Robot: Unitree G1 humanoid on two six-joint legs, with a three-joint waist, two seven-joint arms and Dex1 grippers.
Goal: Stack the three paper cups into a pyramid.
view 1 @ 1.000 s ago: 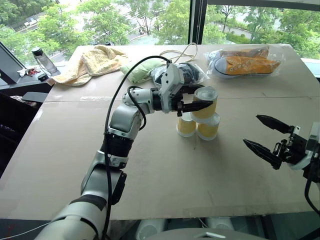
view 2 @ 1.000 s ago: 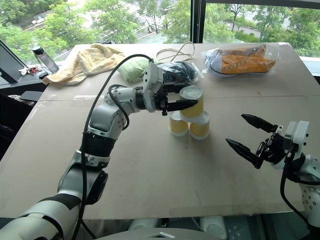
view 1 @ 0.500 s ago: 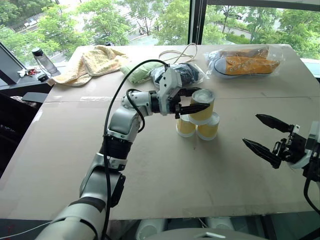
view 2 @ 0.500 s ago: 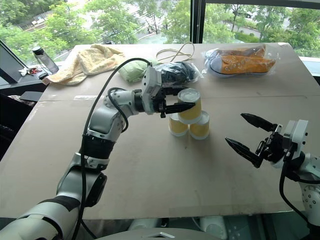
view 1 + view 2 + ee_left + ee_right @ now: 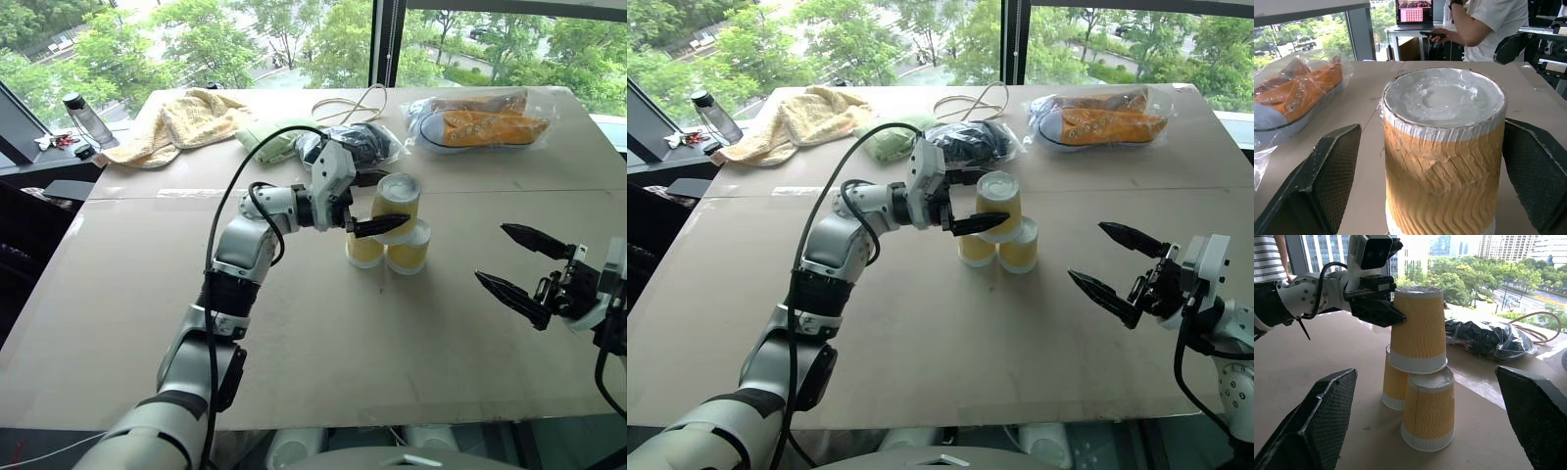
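Head views (left and right eye). Three paper cups stand inverted on the brown table (image 5: pixel 294 323) as a pyramid (image 5: pixel 390 235): two lower cups, the left lower cup (image 5: pixel 363 249) and the right lower cup (image 5: pixel 409 250), side by side and touching, and one top cup (image 5: pixel 397 204) resting across their upturned bases. The left gripper (image 5: pixel 377 206) reaches in level from the left, its two black fingers spread, one on the near side and one on the far side of the top cup; released. The right gripper (image 5: pixel 521 265) hovers well apart to the right of the pyramid, its two fingers splayed wide and empty. At the table's far edge lie one yellow towel (image 5: pixel 176 122), one green cloth (image 5: pixel 271 140), one dark bagged bundle (image 5: pixel 362 144), one coiled cord (image 5: pixel 355 104) and one bagged pair of orange shoes (image 5: pixel 480 122). One bottle (image 5: pixel 88 119) stands to the far left.

Left wrist view. One cup, the top cup (image 5: pixel 1444 152), stands between the two fingers (image 5: pixel 1322 181), with a gap on the left side only. The shoes (image 5: pixel 1295 95) lie beyond; one person (image 5: pixel 1484 24) stands at a desk behind.

Right wrist view. All three cups show: the top cup (image 5: pixel 1418 330) bridging the two lower cups (image 5: pixel 1428 413). One left finger (image 5: pixel 1376 311) lies beside the top cup's wall. The right gripper's own two fingers (image 5: pixel 1312 423) stand wide apart.
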